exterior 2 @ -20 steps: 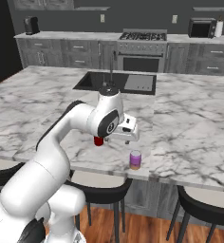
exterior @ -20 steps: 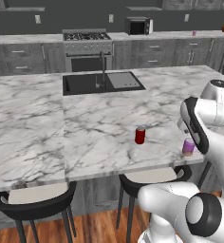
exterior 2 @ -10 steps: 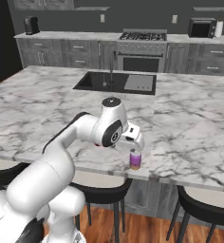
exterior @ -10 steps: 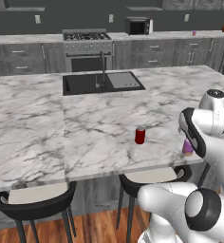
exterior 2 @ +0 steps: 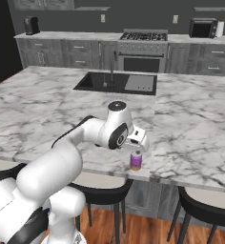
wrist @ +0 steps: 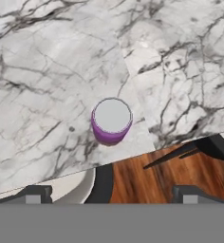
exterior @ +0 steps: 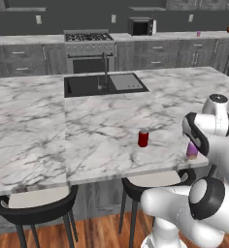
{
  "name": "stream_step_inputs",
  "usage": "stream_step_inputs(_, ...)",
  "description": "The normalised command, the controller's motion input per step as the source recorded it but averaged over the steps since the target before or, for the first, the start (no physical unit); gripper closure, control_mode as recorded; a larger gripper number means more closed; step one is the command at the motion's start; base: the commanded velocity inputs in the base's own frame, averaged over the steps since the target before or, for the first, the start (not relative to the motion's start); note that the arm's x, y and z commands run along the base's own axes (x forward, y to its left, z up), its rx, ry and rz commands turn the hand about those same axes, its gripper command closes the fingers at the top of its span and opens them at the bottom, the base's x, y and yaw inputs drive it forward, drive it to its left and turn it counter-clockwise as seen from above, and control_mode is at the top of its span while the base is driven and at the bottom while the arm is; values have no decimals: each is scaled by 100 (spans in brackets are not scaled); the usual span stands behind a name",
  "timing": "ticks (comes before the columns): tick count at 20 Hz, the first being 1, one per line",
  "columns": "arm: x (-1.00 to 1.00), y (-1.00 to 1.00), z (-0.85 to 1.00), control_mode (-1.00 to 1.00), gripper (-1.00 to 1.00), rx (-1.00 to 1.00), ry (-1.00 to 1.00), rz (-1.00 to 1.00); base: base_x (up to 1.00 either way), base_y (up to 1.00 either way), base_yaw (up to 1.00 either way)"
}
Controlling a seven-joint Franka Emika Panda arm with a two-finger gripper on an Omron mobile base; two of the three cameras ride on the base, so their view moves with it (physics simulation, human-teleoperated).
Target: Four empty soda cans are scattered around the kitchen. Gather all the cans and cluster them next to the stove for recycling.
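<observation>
You see a purple soda can [wrist: 111, 120] upright near the island counter's [exterior: 87, 140] front edge, a red can [exterior: 143, 138] upright further in, and the stove [exterior: 89, 48] against the back wall.

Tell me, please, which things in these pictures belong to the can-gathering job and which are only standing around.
For the job: purple can near the island edge, under the open gripper; red can on the island; small pink can on the back counter; stove.

Only standing around: sink, microwave, stools.
</observation>
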Motion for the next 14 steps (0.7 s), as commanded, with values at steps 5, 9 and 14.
stream_step_inputs(5, 18, -4, -16, -100, -100, 0, 0, -3, 0, 0, 0)
stream_step_inputs(9, 14, -3, -17, -100, -100, 0, 0, -1, 0, 0, 0)
stream_step_inputs(14, 13, -11, -15, -100, -100, 1, 0, 0, 0, 0, 0)
